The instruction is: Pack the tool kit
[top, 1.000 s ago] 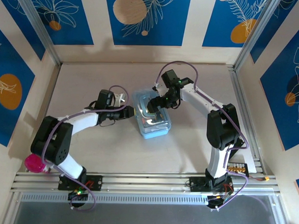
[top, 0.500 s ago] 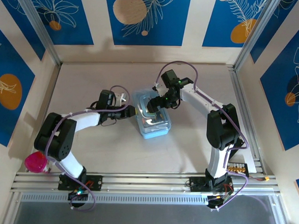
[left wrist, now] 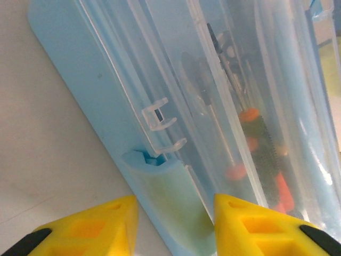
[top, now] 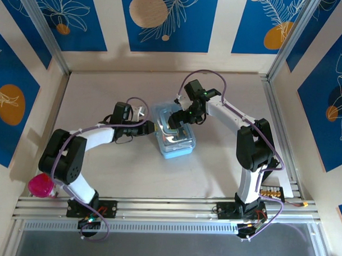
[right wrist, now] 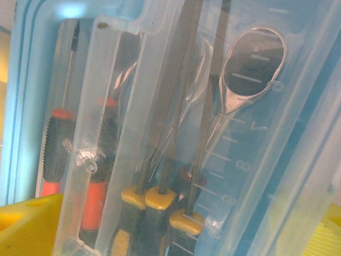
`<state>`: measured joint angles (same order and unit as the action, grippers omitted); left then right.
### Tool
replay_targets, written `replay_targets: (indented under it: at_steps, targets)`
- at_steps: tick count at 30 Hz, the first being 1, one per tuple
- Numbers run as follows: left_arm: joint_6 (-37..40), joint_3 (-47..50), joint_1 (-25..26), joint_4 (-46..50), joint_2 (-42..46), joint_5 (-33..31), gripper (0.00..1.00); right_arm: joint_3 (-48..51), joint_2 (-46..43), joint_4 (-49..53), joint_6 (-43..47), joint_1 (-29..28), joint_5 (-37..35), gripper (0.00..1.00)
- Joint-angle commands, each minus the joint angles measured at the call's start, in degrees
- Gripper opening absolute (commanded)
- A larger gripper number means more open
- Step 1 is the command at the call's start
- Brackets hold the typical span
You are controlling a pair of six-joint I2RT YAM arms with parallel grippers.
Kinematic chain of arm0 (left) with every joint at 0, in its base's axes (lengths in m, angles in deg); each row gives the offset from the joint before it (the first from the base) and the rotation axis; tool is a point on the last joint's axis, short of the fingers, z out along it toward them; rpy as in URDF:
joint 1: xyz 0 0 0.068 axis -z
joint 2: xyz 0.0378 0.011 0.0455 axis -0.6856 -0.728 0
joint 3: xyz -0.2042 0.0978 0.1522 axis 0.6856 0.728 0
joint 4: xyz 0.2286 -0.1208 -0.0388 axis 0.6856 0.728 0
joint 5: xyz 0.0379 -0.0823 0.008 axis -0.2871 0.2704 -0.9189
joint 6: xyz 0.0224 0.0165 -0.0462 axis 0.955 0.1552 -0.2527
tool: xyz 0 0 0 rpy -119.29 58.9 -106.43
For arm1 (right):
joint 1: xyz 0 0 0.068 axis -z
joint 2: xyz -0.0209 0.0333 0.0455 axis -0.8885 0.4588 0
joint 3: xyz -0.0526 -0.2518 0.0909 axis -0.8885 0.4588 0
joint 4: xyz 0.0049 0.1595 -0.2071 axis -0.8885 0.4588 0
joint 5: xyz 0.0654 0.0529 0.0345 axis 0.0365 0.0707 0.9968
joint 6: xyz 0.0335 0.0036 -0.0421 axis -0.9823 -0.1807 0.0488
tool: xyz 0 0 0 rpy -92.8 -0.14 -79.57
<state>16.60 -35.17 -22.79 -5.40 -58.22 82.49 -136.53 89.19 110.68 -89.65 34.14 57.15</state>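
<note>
Two grippers tend the tool kit in the middle of the counter: the left gripper straddles its left-edge latch (clamped or not, I cannot tell), and the right gripper sits spread wide over the lid. A skewed push could slide the kit, leaving the latch unsnapped.

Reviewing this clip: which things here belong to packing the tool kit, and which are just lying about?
Belong to the job:
- case
- screwdrivers, inside the case
- wrench, inside the case

Lying about:
- pink cup, beside the left arm's base
</note>
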Motion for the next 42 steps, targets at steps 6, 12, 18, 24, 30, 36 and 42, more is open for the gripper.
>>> replay_targets:
  at_steps: [6,12,18,24,30,36,42]
  targets:
    - [3.4,-1.3,-0.2,10.0,0.0,-3.8,0.41,5.8,10.3,6.7,-2.0,-2.9,-3.0,0.93]
    - [2.1,-1.4,-0.1,7.1,-1.5,-2.6,0.41,5.7,10.3,6.6,-1.7,-2.9,-2.9,0.93]
    - [0.5,-2.2,0.1,3.7,-4.3,-1.5,0.4,5.4,10.4,6.8,-1.5,-2.9,-2.7,0.93]
    - [1.0,-3.6,0.2,5.2,-4.2,-1.9,0.35,5.3,10.5,6.6,-1.6,-2.9,-2.6,0.93]
    - [2.0,-4.4,0.2,7.5,-2.7,-2.6,0.26,5.5,10.6,6.4,-1.7,-3.0,-2.4,0.93]
    - [2.5,-4.0,0.1,9.0,-0.6,-3.1,0.21,5.6,10.6,6.2,-1.5,-3.0,-2.3,0.93]
    - [3.1,-3.9,0.0,10.6,1.3,-3.8,0.22,5.7,10.5,6.0,-1.5,-3.1,-2.2,0.94]
